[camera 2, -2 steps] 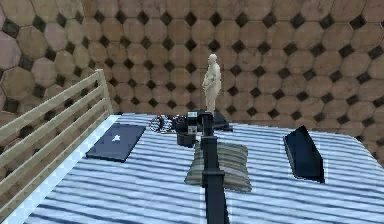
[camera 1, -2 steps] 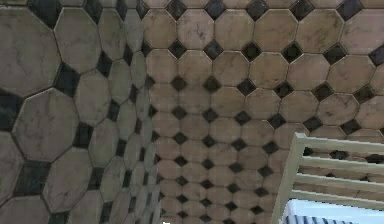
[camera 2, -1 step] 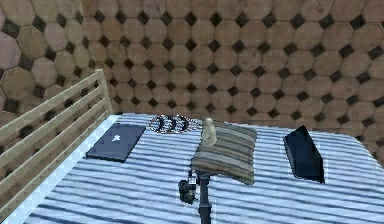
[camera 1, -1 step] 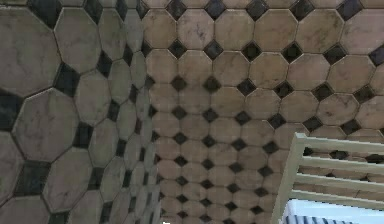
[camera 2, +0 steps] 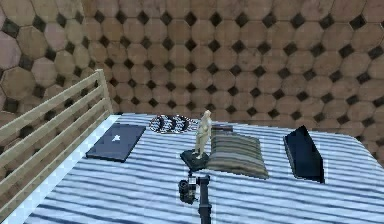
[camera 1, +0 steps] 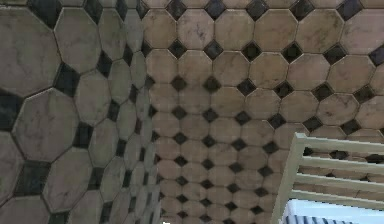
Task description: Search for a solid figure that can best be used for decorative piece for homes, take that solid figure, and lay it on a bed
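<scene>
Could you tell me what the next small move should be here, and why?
Probably lower the arm slightly toward the statue and the bed. The statue stands upright just past the gripper, between the laptop and the pillow. I cannot tell whether it is held or already resting on the bed, so a gentle descent seems safest.

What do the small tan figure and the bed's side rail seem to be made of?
Figure: perhaps plaster or pale stone, matte tan, on a dark base. Bed rail: likely light unpainted wood, with plain matte cream slats.
</scene>
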